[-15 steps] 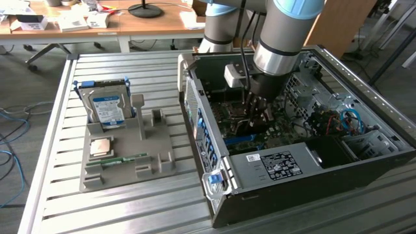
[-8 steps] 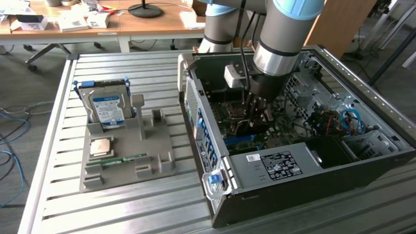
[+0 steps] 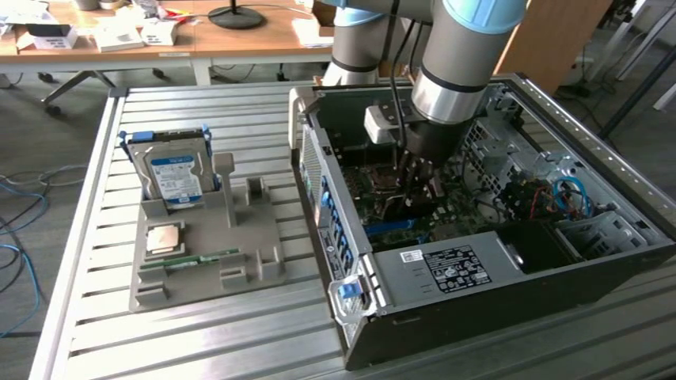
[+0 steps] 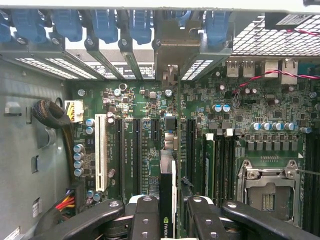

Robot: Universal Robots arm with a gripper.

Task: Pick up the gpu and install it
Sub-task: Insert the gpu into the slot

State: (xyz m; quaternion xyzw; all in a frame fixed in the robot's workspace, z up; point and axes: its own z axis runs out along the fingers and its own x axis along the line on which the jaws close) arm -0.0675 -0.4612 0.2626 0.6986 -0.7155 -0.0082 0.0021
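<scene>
The gripper point(image 4: 169, 201), reaching down into an open computer case point(image 3: 444, 317), is clamped on the gpu point(image 4: 166, 222) and holds the card edge-on over the expansion slots point(image 4: 136, 150) of the green motherboard point(image 4: 240, 110). On the exterior view's left, a grey holder point(image 3: 243, 269) on the slatted metal surface point(image 3: 211, 340) carries an upright blue-labelled hard drive point(image 3: 174, 178) and a slim memory stick point(image 3: 190, 260).

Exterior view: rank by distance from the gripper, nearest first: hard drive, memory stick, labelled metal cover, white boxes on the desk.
From the gripper:
1. Labelled metal cover, inside the case beside it.
2. Hard drive and memory stick, on the grey tray, exterior view's left: too close to call.
3. White boxes, on the far desk.
</scene>
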